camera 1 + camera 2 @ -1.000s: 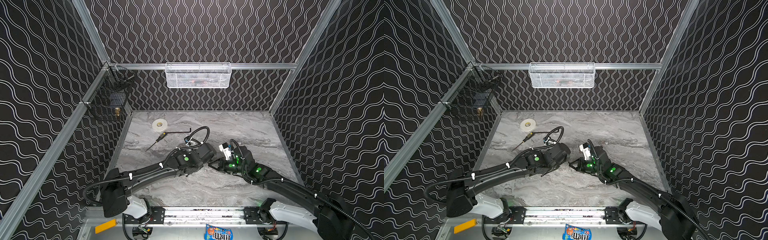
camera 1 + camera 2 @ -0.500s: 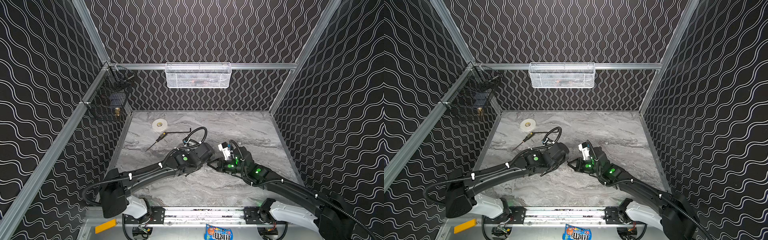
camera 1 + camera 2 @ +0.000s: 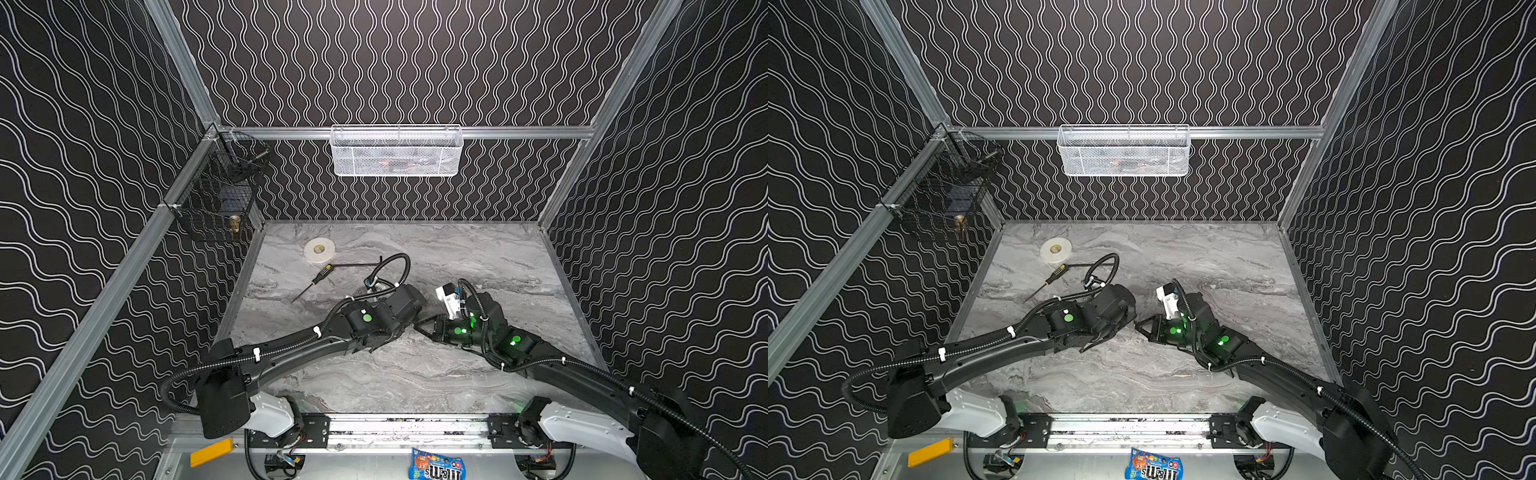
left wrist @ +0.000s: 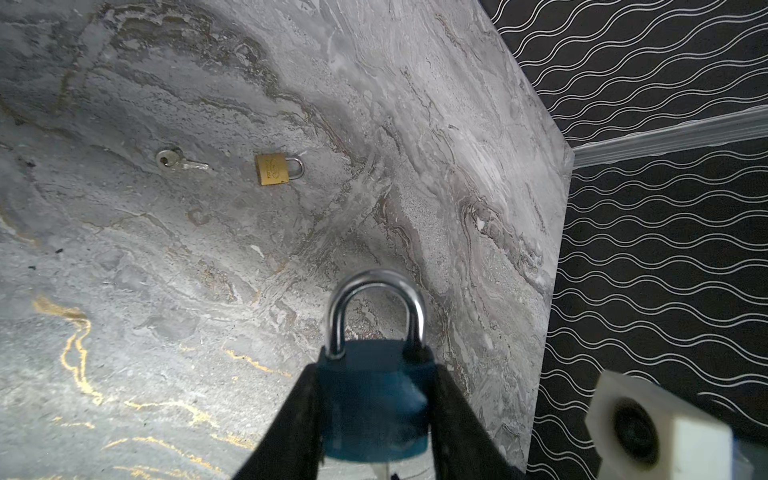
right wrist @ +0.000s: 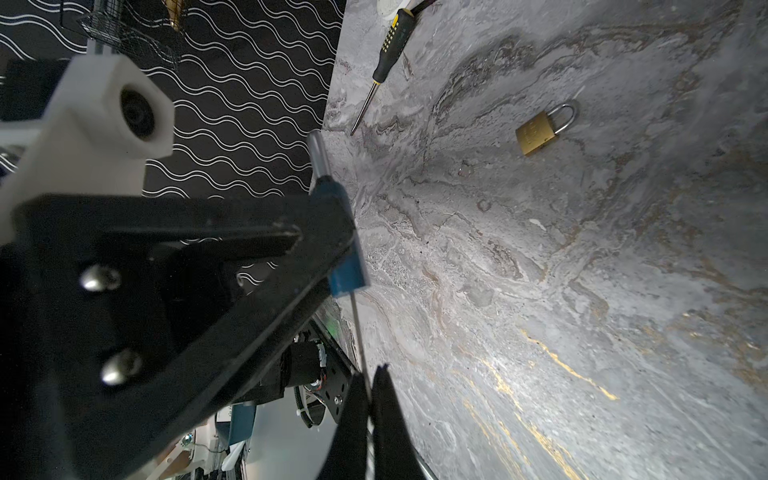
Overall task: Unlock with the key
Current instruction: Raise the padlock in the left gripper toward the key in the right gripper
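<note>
The left claw [image 4: 376, 362], partly open, grips the blue padlock [image 4: 374, 407] by its sides, shackle [image 4: 376, 286] pointing away, presumably so the keyway faces the other arm. Just beside it, the right claw [image 5: 370, 384] is clenched on the key [image 5: 358, 332], whose blade meets the padlock's underside, seemingly inserted for turning.

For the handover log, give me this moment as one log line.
left gripper: shut on blue padlock with steel shackle | right gripper: shut on thin silver key, tip at padlock base | shackle: closed
</note>
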